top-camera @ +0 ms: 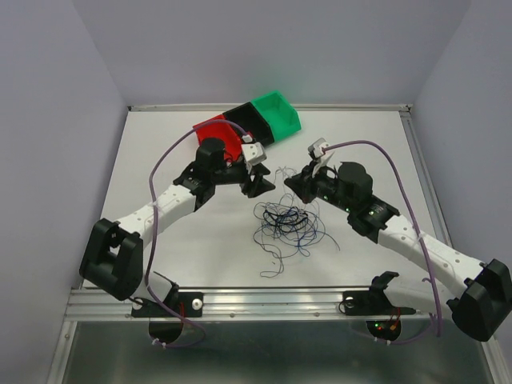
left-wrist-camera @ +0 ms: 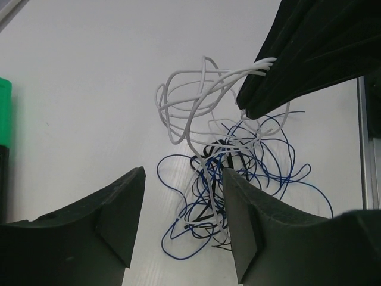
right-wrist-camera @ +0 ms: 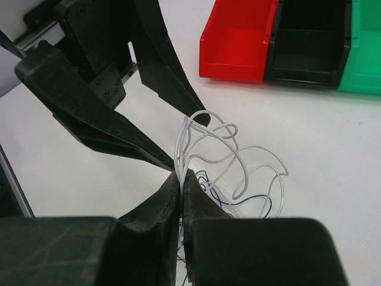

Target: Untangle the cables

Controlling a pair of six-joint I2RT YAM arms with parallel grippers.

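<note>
The separating step was judged to be in hand: a bundle of white strands [left-wrist-camera: 235, 76] was seen clamped between the closed jaws of the right gripper [right-wrist-camera: 181, 179] and held in springy loops above the rest of the cables [top-camera: 288, 220]. These formed a loose nest of hair-thin flexible wires, white, dark blue and black, laid on the smooth white counter [top-camera: 216, 248] on the arms' side of the glossy red plastic bin [top-camera: 216, 126] and well apart from it. The left gripper [left-wrist-camera: 183, 176], of matt black wedge-shaped plastic, was held with its jaws apart just beside the raised loops, on the side nearer the red bin, and nothing was seen gripped between them. The blue wires were spread in wide round curls, while the black ones were bunched at the middle of the nest; how each white strand passed through that knot could not be made out. The next move was judged to call for the left jaws to be closed on the raised white loops, so that these could be drawn toward the red bin without the whole nest being dragged along.
</note>
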